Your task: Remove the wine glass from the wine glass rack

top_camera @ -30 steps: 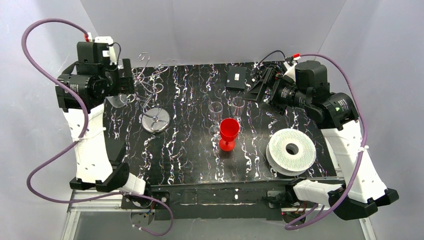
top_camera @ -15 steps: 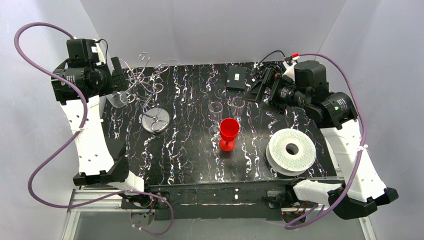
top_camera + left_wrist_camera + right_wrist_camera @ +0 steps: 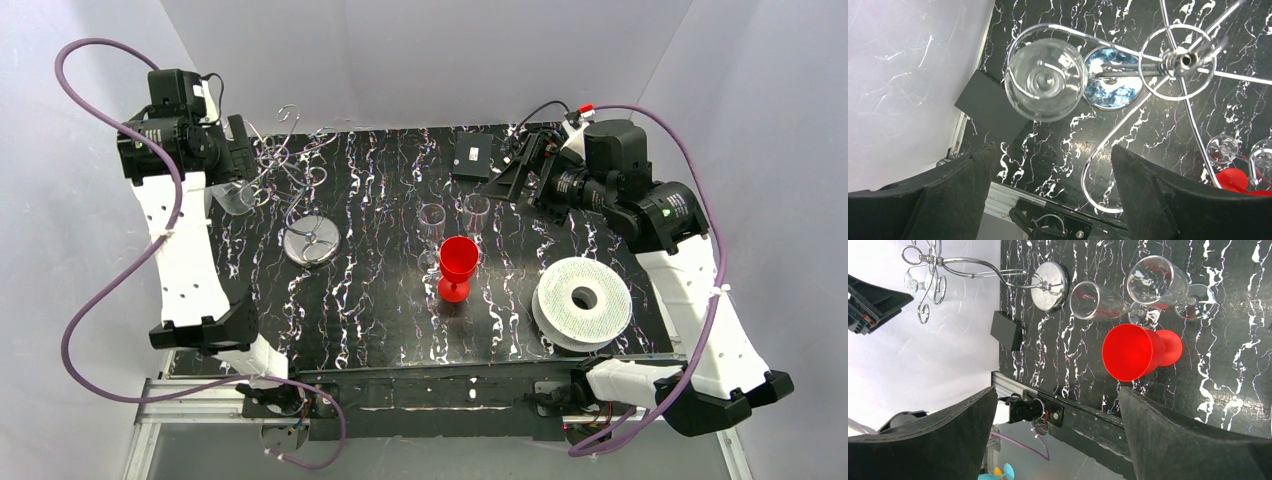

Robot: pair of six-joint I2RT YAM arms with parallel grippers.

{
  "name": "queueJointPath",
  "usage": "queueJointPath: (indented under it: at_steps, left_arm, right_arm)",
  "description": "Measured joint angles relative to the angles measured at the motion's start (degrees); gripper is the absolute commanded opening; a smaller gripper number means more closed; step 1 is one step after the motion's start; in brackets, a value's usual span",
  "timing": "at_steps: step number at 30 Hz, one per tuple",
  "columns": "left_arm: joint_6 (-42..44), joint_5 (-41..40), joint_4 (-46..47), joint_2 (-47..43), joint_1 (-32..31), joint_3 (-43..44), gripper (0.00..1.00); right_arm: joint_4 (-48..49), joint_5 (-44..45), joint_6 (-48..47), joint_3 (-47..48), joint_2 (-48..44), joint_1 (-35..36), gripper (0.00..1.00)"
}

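Top external view shows one wine glass rack (image 3: 312,242), thin silver wire on a shiny round foot, at 10 o'clock on the table (image 3: 380,330). One clear wine glass (image 3: 238,197) hangs on its 9 o'clock side. Two other clear glasses (image 3: 432,220) and one red cup (image 3: 459,262) stand mid-table. The left gripper (image 3: 1053,149) and right gripper (image 3: 1057,390) gape wide, holding nothing.

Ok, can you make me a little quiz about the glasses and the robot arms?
1. True or false: the red goblet lies on its side.
2. Which is nearest the wine glass rack: A, the left gripper, or B, the right gripper?
3. How many clear glasses stand beside the goblet?
Key: 1 false, it stands upright. 2 A. 3 two.
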Motion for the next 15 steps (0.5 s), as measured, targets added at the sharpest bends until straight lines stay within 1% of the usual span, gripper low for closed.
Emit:
queueJointPath:
  at_steps: [7, 12, 15]
  left_arm:
    - [0.5, -0.9, 0.0, 5.2, 0.9, 2.3, 0.73]
    - [0.0, -0.9, 0.0, 7.2, 3.0, 4.1, 0.7]
    - [-0.8, 0.0, 0.0, 7.9, 4.2, 4.9, 0.64]
  right_arm:
    - [0.9, 0.1, 0.1, -1.6, 0.0, -0.1, 0.98]
    - [1.4, 0.0, 0.0, -1.6, 0.3, -0.3, 0.98]
    - [1.4, 0.0, 0.0, -1.6, 1.5, -0.4, 0.98]
